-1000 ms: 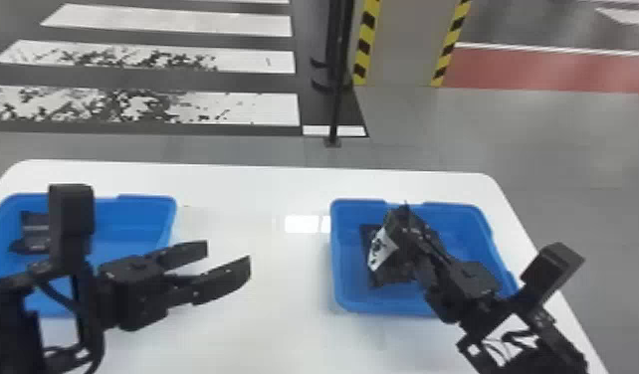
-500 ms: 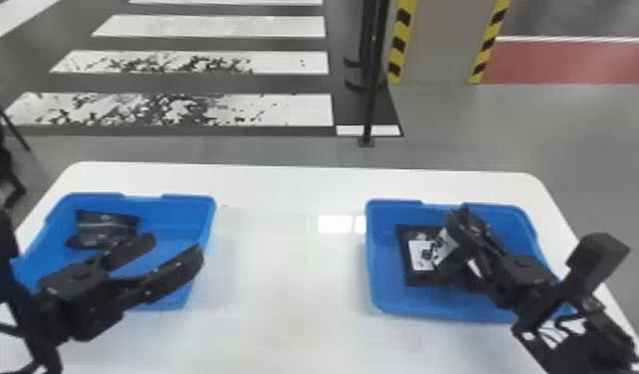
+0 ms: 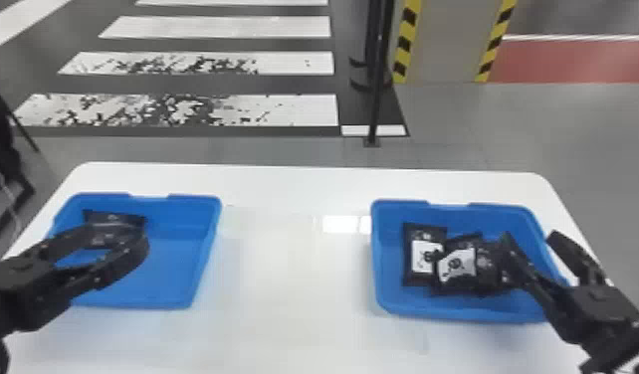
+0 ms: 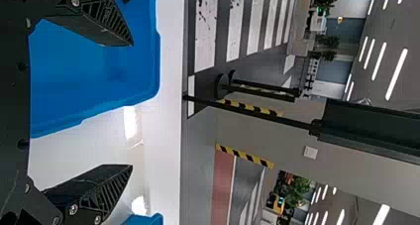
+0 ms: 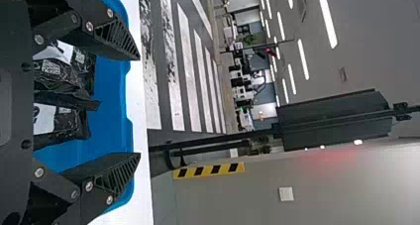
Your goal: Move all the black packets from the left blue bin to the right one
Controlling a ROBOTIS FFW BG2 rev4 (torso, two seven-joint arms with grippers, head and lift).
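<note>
In the head view my left gripper [image 3: 120, 235] stands open over the left blue bin [image 3: 154, 302], its fingers partly covering a black packet [image 3: 113, 218] near the bin's back left corner. The left wrist view has the open left gripper [image 4: 131, 105] with nothing between its fingers. My right gripper [image 3: 531, 239] is open at the right side of the right blue bin [image 3: 453, 314]. Several black packets lie in that bin, among them a white-labelled one [image 3: 426, 254] and an overlapping one [image 3: 457, 264]. The right wrist view shows the open right gripper [image 5: 139, 107] beside packets [image 5: 62, 120].
Both bins stand on a white table [image 3: 293, 278], with a wide stretch of tabletop between them. Behind the table's back edge, a thin black post [image 3: 375, 99] rises from the floor near a pillar with yellow and black stripes [image 3: 402, 45].
The left gripper has moved left over the left bin. The right gripper has opened and drawn away to the right, off the packets. The head view has swung to the left.
</note>
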